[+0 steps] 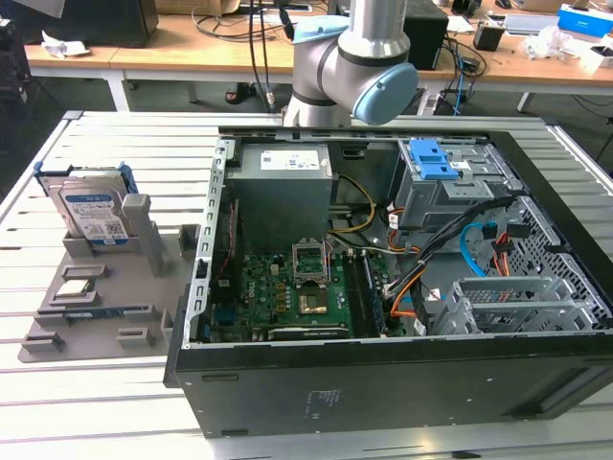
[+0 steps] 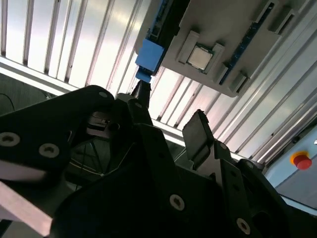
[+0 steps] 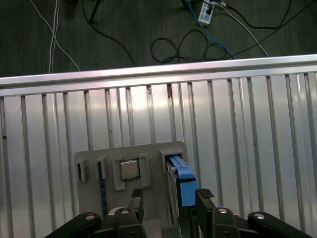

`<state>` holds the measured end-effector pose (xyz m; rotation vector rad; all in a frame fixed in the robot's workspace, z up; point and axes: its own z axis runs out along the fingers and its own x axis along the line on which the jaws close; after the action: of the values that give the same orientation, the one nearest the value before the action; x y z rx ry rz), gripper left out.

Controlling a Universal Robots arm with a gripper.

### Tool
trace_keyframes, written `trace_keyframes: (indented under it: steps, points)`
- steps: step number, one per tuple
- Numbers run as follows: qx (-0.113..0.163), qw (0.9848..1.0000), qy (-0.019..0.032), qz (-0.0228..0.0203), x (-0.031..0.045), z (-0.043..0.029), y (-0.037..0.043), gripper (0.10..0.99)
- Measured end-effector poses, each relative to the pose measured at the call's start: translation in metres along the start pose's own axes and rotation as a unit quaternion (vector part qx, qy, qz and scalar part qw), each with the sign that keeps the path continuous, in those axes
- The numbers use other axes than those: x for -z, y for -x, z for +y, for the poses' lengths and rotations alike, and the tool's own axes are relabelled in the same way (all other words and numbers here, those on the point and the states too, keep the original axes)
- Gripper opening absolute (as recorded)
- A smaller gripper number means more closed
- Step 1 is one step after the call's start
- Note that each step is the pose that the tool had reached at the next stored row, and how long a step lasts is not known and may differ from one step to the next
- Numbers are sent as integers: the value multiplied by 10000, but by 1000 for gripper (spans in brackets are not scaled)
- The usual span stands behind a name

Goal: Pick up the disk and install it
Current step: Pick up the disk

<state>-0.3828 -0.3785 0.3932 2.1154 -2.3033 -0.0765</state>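
One disk (image 1: pixel 91 213) is being kept upright in an end slot of the grey holder (image 1: pixel 105 287), presumably for an edge-on grasp, while the gripper (image 3: pixel 171 194) is being held above the holder, fingers spread and empty.

A big black computer box (image 1: pixel 383 393) lies open on a silver table (image 1: pixel 124 144) with long grooves. Inside it I see a green board (image 1: pixel 278 287), a gray metal box (image 1: pixel 283 196), a blue plate with ridges (image 1: pixel 436 161), and orange and blue wires (image 1: pixel 467 251). Just beside the box, on the exterior view's left, sits a flat gray holder (image 1: pixel 134 292). In the first wrist view a small square silver chip (image 3: pixel 130 170) lies in one of its slots, and cords (image 3: pixel 188 47) curl on the dark floor. Wooden desks (image 1: pixel 172 53) stand behind.
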Motion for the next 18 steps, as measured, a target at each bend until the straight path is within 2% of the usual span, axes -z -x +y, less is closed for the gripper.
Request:
trace_keyframes:
  steps: [1,10,14,18]
  points:
    - [7,10000,0,0,1,-97,38,541]
    - [8,10000,0,0,-2,-264,76,541]
    - [8,10000,1,4,-37,-288,80,541]
    - [8,10000,-1,21,-103,-307,82,541]
